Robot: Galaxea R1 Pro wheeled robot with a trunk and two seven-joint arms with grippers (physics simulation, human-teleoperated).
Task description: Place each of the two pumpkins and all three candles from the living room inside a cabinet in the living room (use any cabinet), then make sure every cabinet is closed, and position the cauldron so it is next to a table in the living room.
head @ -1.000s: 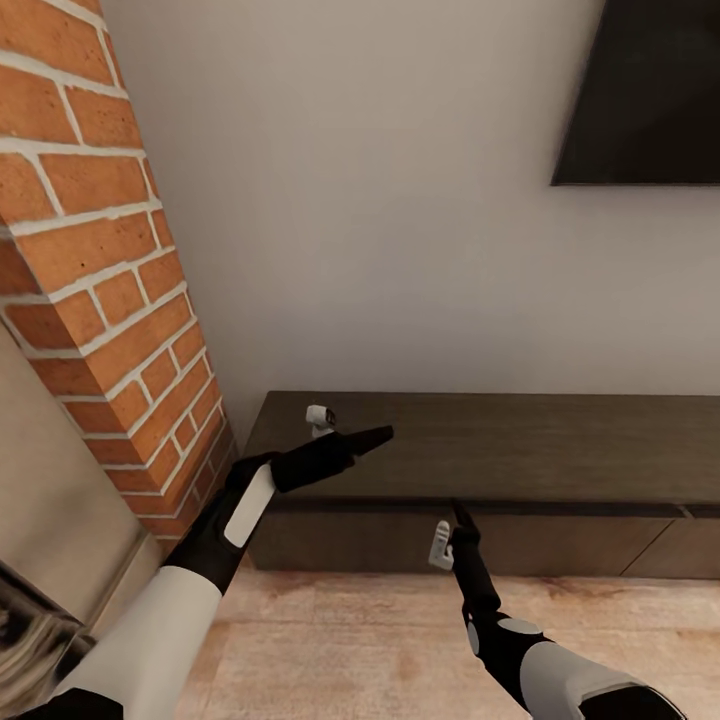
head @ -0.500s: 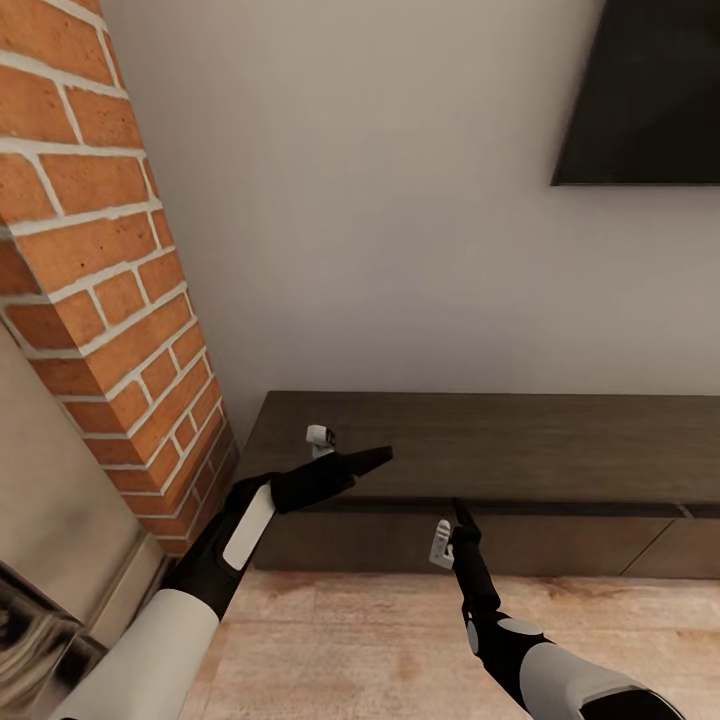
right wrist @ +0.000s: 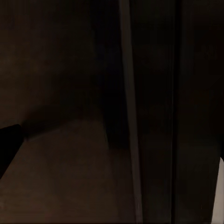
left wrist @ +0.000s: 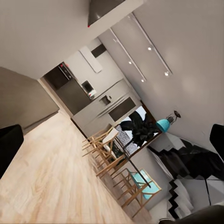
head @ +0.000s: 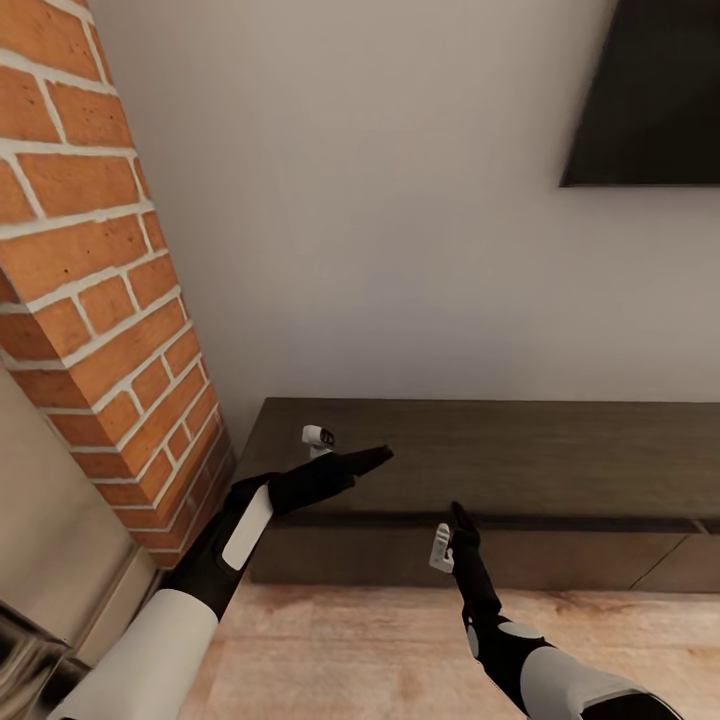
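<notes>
View has shifted slightly, both arms unmoved: left gripper [head: 384, 457] fingers spread over matte dark-wood cabinet [head: 560, 455], right gripper [head: 458, 513] state unclear.

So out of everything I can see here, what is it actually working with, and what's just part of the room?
Part of the job:
- cabinet, the long low dark wood unit
- left gripper, over the cabinet top
- right gripper, near the cabinet's front edge

Just part of the room:
- brick column
- dark wall screen
- wooden floor
</notes>
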